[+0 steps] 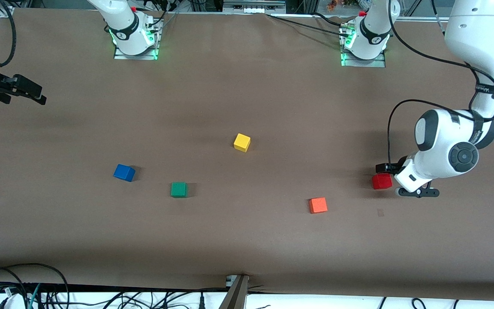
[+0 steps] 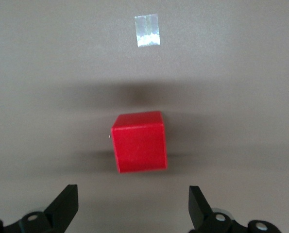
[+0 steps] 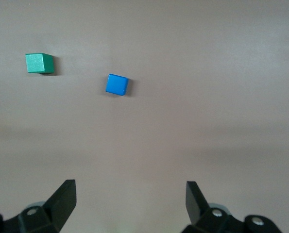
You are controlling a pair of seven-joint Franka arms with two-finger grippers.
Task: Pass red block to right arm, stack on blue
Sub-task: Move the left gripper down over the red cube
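The red block (image 1: 382, 181) sits on the brown table toward the left arm's end. My left gripper (image 1: 397, 179) is low beside it and open. In the left wrist view the red block (image 2: 139, 141) lies just ahead of the open gripper (image 2: 133, 204), clear of both fingers. The blue block (image 1: 124, 172) sits toward the right arm's end. My right gripper (image 1: 37, 95) is open and empty, up in the air at the right arm's end of the table. In the right wrist view the open right gripper (image 3: 130, 199) points toward the blue block (image 3: 117, 85), which is well away from it.
A green block (image 1: 179, 189) lies beside the blue one and shows in the right wrist view (image 3: 39, 63). A yellow block (image 1: 242, 142) sits mid-table. An orange-red block (image 1: 318, 205) lies near the red one. A small tape patch (image 2: 147, 30) marks the table by the red block.
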